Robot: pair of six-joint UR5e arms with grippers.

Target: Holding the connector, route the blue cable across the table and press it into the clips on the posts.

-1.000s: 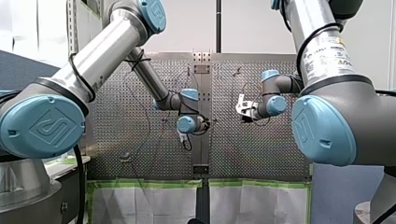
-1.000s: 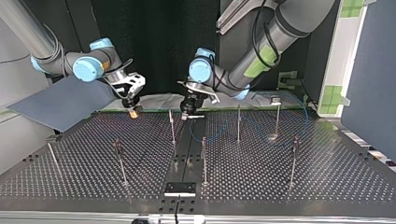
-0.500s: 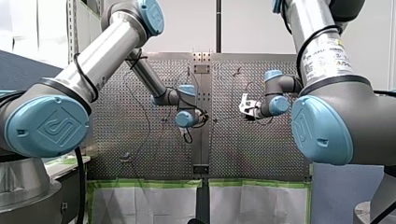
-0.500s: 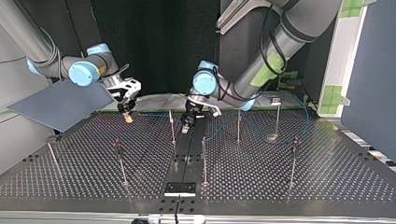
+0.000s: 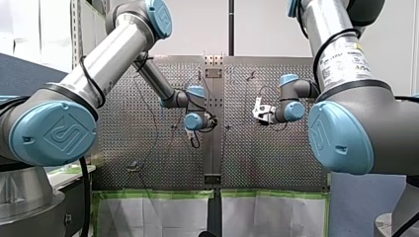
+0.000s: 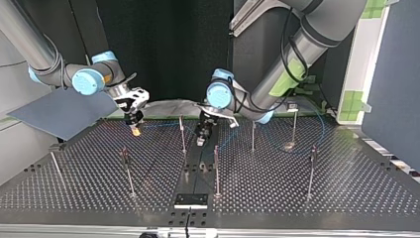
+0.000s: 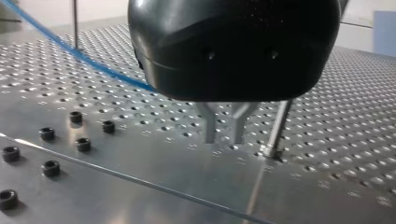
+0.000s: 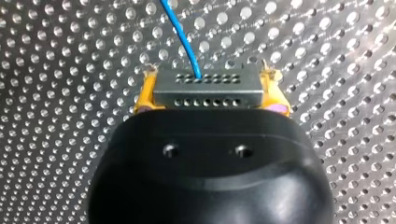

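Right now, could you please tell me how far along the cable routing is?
Done: my right gripper holds the connector. In hand: the blue cable trails from it across the table. Left: pressing it into clips on the posts; none visibly holds it.

My front and top cameras face each other across the shared worktop (image 6: 267,184); both wrist cameras sit close.

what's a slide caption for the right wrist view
Right gripper clamps the connector, blue cable running ahead
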